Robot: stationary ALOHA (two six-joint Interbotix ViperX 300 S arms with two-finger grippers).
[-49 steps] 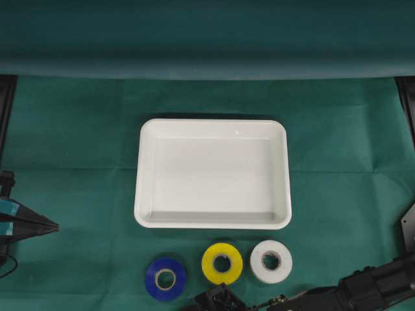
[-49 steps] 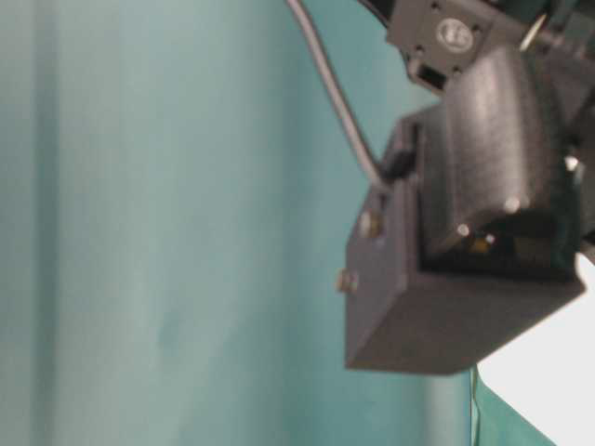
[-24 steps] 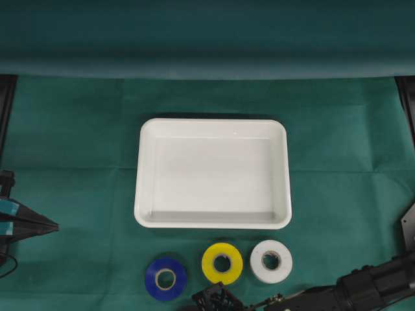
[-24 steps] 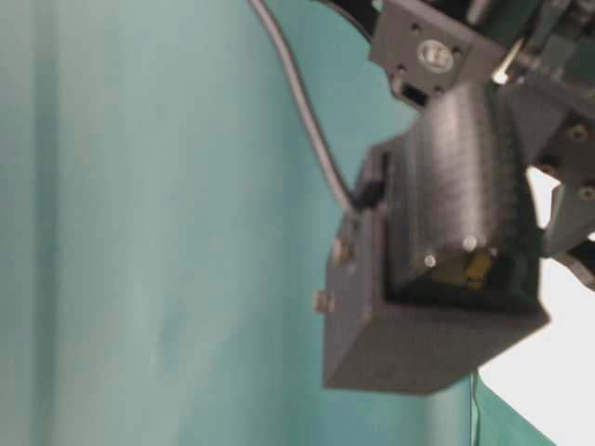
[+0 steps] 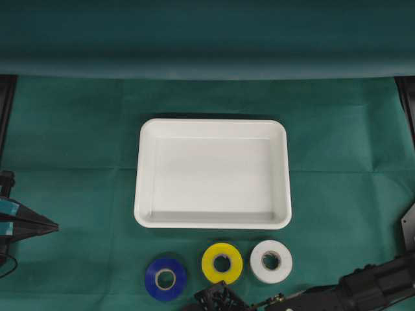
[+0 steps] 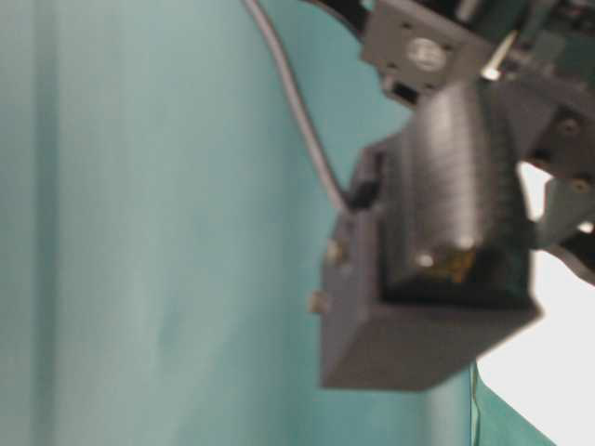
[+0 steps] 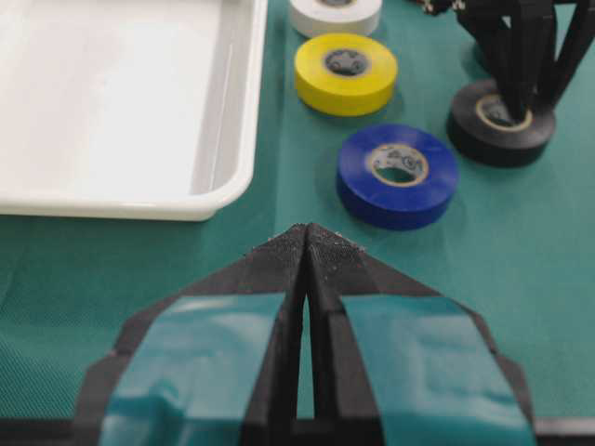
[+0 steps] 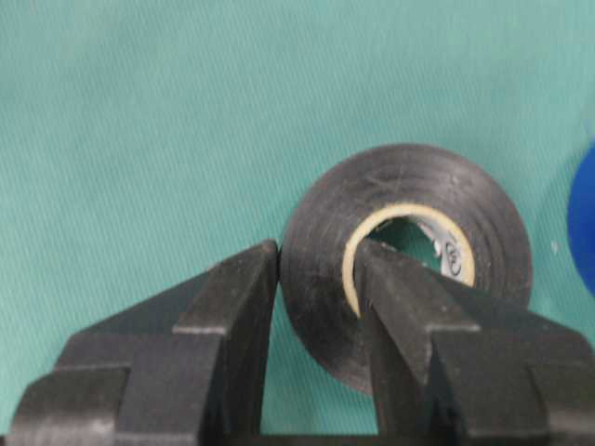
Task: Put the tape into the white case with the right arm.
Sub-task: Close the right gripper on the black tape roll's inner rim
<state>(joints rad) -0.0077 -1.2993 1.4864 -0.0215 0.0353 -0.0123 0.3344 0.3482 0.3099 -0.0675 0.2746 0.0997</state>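
Note:
The white case point(image 5: 213, 123) lies in the middle of the green cloth with nothing in it; its near corner shows in the left wrist view point(image 7: 223, 177). A black tape roll point(image 8: 483, 214) lies flat on the cloth. My right gripper point(image 8: 318, 255) is shut on its wall, one finger inside the core and one outside. The left wrist view shows the same grip on the black roll point(image 7: 500, 135) from the side, under the right gripper point(image 7: 521, 88). In the overhead view the right gripper point(image 5: 217, 301) is at the bottom edge and hides the roll. My left gripper point(image 5: 55, 227), with light-blue strips, is shut and holds nothing.
Blue point(image 5: 165, 278), yellow point(image 5: 222, 263) and white point(image 5: 271, 261) tape rolls lie in a row in front of the case. The blue roll point(image 8: 586, 218) is close beside the black one. The table-level view is filled by the blurred right wrist housing point(image 6: 428, 316).
The right wrist has shifted a little to the left in the table-level view, and its jaws have closed on the black roll. The left arm and the three other rolls have not moved.

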